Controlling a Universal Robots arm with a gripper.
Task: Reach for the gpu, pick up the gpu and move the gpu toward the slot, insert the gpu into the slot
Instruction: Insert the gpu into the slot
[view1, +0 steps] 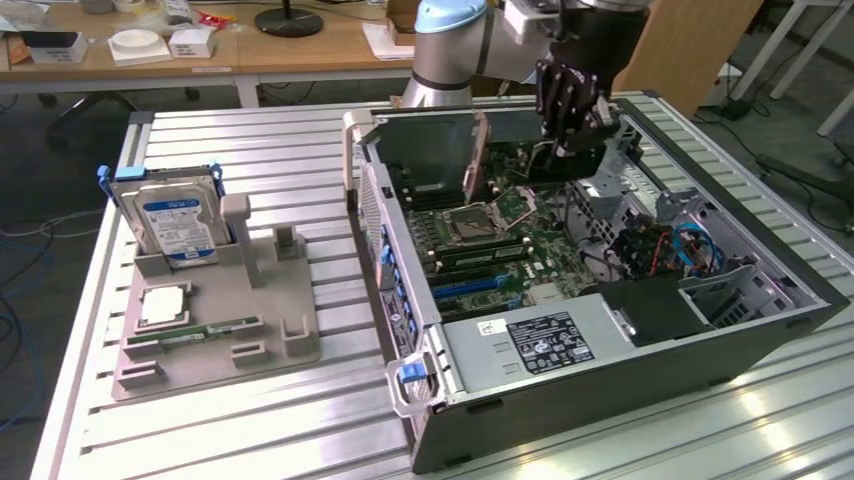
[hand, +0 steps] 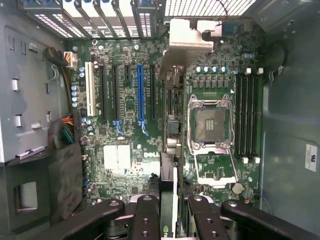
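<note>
In the wrist view my gripper is shut on the gpu, which I see edge-on between the black fingers. The card runs out to its silver end bracket near the case's vented rear. It hangs above the motherboard, between the long blue slot and the CPU socket. In the exterior view the gripper reaches down into the open computer case, holding the gpu upright over the board. There the blue slot lies nearer the camera than the card.
On the exterior view's left a grey fixture holds a blue-labelled hard drive, a CPU chip and a memory stick. Inside the case are a power supply, blue cables and memory slots.
</note>
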